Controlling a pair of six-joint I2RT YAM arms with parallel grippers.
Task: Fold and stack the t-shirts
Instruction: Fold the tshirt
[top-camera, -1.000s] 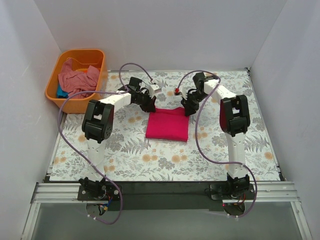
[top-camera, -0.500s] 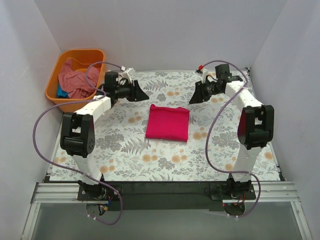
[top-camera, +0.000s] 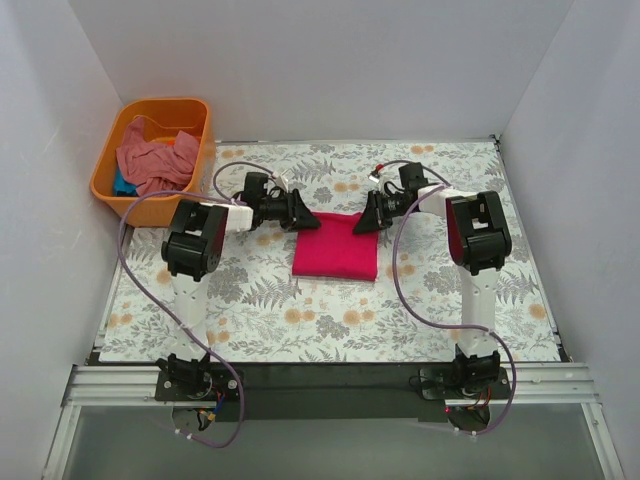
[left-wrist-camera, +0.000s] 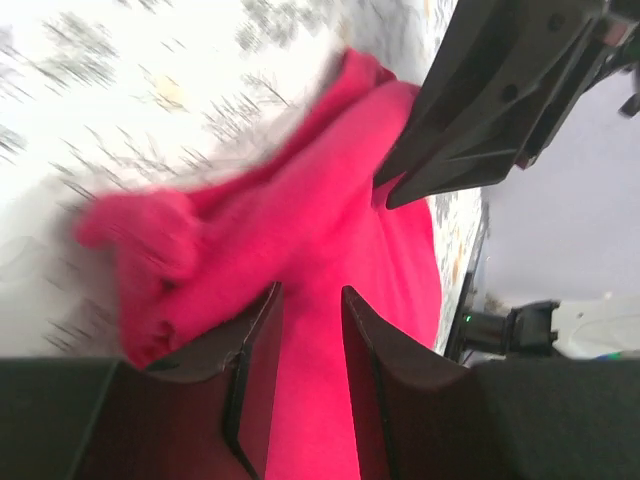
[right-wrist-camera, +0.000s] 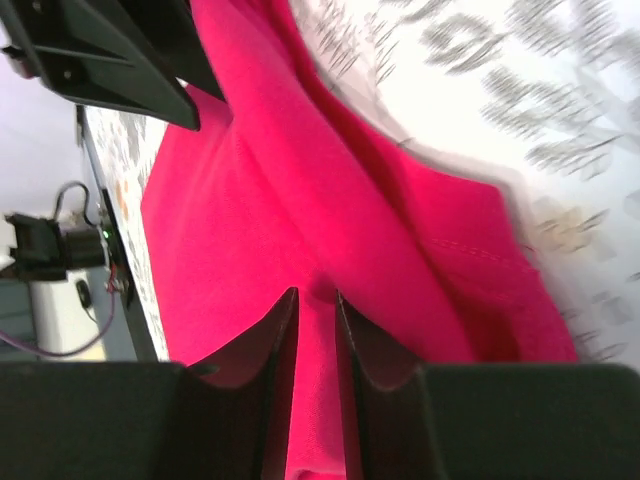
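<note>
Fingers (left-wrist-camera: 255, 370) on both arms are nearly closed, at the crimson t-shirt (top-camera: 335, 252).
Its far corners sit by the left gripper (top-camera: 306, 216) and right gripper (top-camera: 363, 225). Folded, it lies mid-surface (top-camera: 250, 300), well apart from the salmon t-shirt (top-camera: 150, 160) in the orange tub (top-camera: 150, 210).

Viewed from my remote station: I can read no text, label, brand or number in any view, whether on the crimson t-shirt (top-camera: 335, 250), the orange tub (top-camera: 150, 160) or the floral table cloth (top-camera: 330, 320).
</note>
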